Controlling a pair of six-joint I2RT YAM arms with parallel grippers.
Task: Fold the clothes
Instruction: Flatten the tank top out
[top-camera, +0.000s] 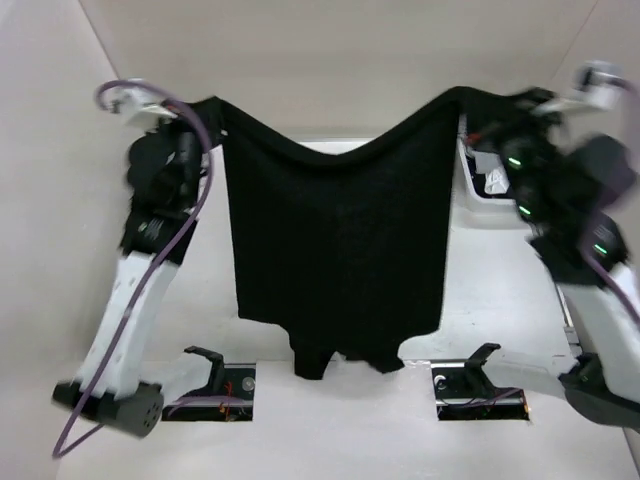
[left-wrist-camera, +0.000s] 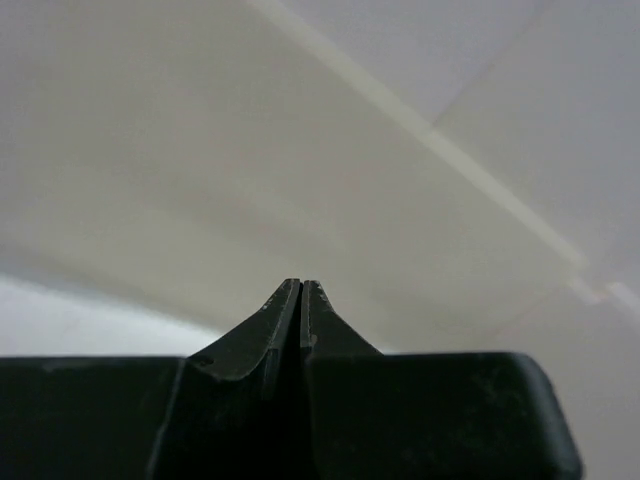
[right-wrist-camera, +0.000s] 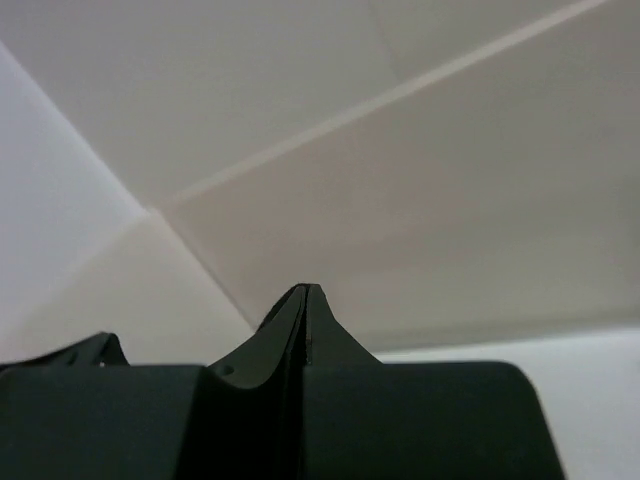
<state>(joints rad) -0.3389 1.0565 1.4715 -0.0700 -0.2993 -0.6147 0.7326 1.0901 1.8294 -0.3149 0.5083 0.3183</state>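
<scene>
The black shirt (top-camera: 335, 240) hung in the air as a wide curtain between the two raised arms, above the worktop (top-camera: 500, 300). Its top edge sagged in a deep dip at the middle. The left arm (top-camera: 150, 250) held one upper corner and the right arm (top-camera: 575, 215) held the other. Both sets of jaws were pressed together on the thin fabric. In the left wrist view the fingertips (left-wrist-camera: 285, 315) met with barely a seam between them, and the right wrist view showed the same. A bunched piece (top-camera: 315, 362) dangled below the lower hem (probably a sleeve, though the pictures did not settle that). Whether the hem touched the worktop could not be told.

The main risk was the grip itself. Each corner was pinched in only a small bite of soft cloth, and the whole weight of the garment pulled on it. A quick sweep or a jerk could slide one corner out, and the shirt would then swing from a single point and crumple. The slack top edge was a second worry, since lowering the shirt that way would likely lay it down creased. The dangling piece could also tuck under the body. On the right the shirt's edge hung close to a white basket (top-camera: 490, 190), where it might catch.
</scene>
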